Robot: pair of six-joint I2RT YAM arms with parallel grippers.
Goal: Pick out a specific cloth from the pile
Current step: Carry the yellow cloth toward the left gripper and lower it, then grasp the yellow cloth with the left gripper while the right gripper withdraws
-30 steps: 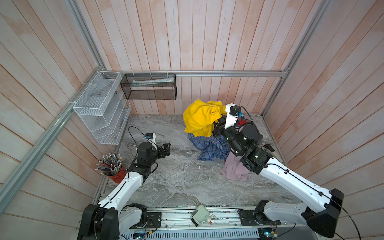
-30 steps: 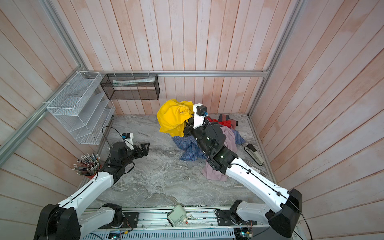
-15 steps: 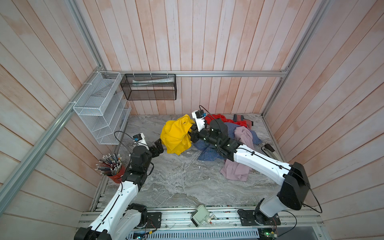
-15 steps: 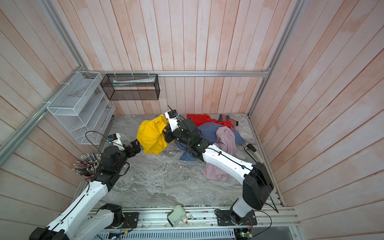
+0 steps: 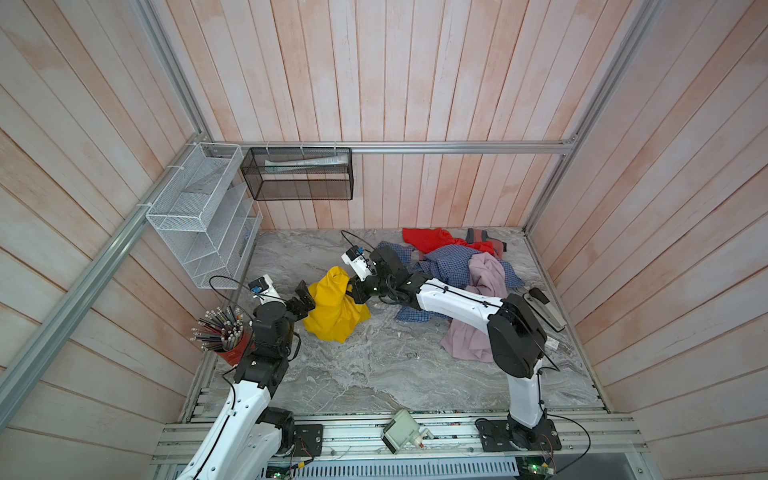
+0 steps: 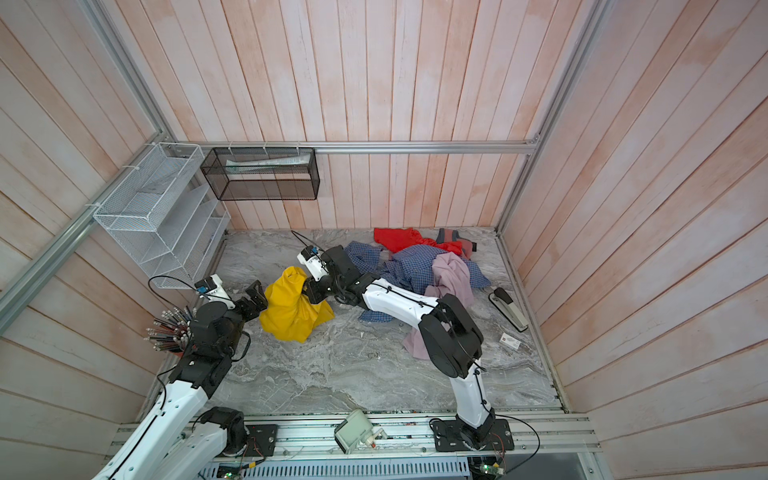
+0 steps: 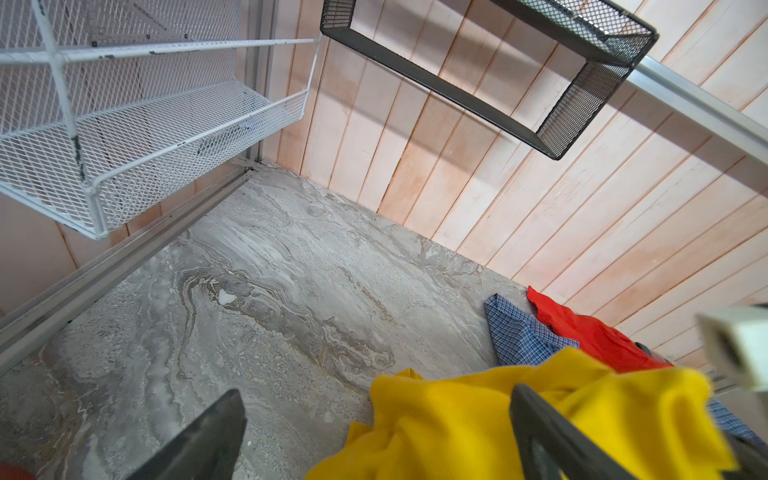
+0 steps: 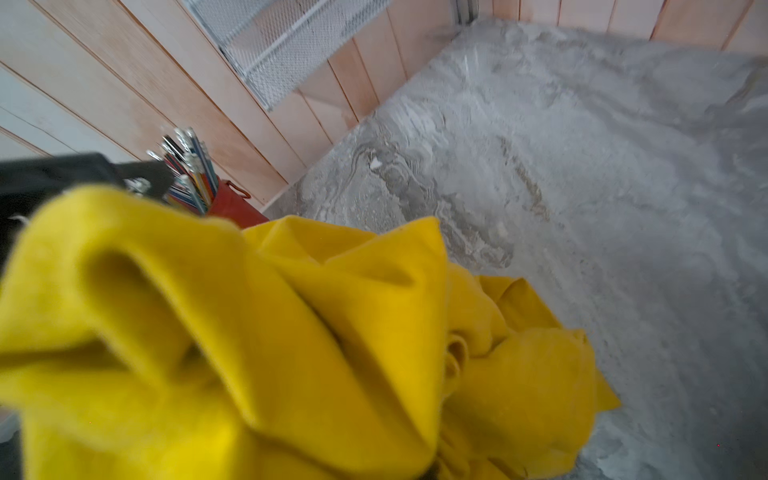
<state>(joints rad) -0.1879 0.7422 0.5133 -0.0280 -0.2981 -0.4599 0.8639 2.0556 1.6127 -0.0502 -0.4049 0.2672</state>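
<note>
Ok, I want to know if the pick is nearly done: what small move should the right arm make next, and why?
Probably open the right gripper and let go: it is shut on the yellow cloth, whose lower folds rest on the table, clear of the pile. The left gripper stands open beside it.
</note>
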